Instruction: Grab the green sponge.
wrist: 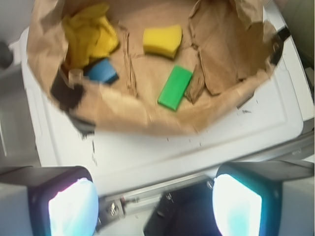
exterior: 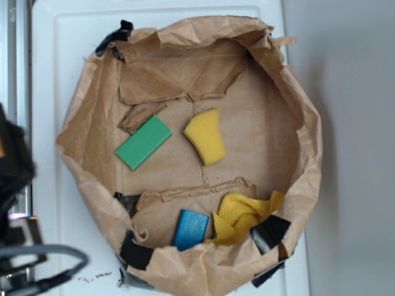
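Gripper (wrist: 147,206): I am holding my jaws wide apart, gripping nothing, outside the bag (exterior: 308,185).
Sponge (exterior: 143,142): lying flat inside, beside the yellow sponge (exterior: 206,137).
Risk: I may be snagging the paper wall or nudging yellow while descending.

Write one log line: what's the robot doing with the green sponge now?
phase: approach | pincer: open, empty, outside bag | green sponge: flat in paper bag, beside yellow sponge, untouched
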Robot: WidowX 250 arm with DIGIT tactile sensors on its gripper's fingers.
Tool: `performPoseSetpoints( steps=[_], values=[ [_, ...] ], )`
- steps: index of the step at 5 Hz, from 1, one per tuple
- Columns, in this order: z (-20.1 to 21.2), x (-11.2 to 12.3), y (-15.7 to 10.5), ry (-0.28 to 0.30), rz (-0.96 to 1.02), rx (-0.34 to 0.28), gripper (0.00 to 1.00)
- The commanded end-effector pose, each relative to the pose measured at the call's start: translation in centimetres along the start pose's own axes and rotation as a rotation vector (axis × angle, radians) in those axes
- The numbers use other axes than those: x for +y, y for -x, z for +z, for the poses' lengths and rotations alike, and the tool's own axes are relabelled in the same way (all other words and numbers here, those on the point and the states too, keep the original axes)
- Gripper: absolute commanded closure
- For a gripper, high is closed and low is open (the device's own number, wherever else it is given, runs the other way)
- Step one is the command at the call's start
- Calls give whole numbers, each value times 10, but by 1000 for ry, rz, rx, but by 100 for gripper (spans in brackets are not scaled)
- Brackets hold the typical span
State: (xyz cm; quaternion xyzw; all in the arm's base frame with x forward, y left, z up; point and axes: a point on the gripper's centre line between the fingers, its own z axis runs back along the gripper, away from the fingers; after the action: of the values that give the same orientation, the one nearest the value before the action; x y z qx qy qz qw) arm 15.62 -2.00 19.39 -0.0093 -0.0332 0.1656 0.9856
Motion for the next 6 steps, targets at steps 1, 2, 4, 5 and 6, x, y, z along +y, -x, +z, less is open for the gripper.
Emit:
performPoseSetpoints(
  steps=[1,2,4,5,6],
  values=[
    [-17,-28,-95,-32,272,-21,0],
    [-20,-6,-109,-80,519,-97,0],
    [-20,-6,-109,-80,519,-97,0],
    [-20,-6,-109,-80,519,-97,0],
    [-40,10,-114,19,687,-128,0]
  ],
)
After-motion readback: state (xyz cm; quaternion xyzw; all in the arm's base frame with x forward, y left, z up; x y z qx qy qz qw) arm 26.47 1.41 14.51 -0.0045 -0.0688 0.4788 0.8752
